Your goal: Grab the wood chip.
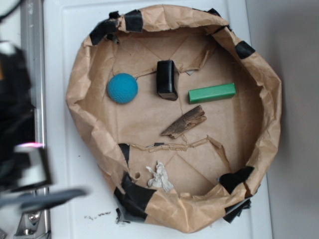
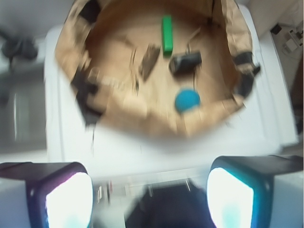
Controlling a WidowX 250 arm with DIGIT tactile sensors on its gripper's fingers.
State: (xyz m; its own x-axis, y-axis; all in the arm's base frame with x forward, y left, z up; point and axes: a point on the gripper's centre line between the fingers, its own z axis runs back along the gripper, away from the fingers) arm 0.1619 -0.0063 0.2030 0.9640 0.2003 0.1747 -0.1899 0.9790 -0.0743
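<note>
A shallow round bowl shaped from crumpled brown paper (image 1: pixel 271 99), patched with strips of black tape, sits on a white tabletop (image 1: pixel 62 74). No labels or writing can be read on anything. Near the middle of the paper bowl lies the wood chip (image 1: pixel 184 123), a rough, jagged brown sliver, lying flat and untouched. Just above it sit a smooth green block (image 1: pixel 212 92) and a black box (image 1: pixel 167 79); a teal ball (image 1: pixel 122 88) rests left of the box. A crumpled whitish scrap (image 1: pixel 159 177) lies near the bowl's lower rim. The gripper (image 2: pixel 149 192) hovers outside the bowl, well apart from the chip, its two fingers (image 2: pixel 66 197) spread wide and holding nothing.
</note>
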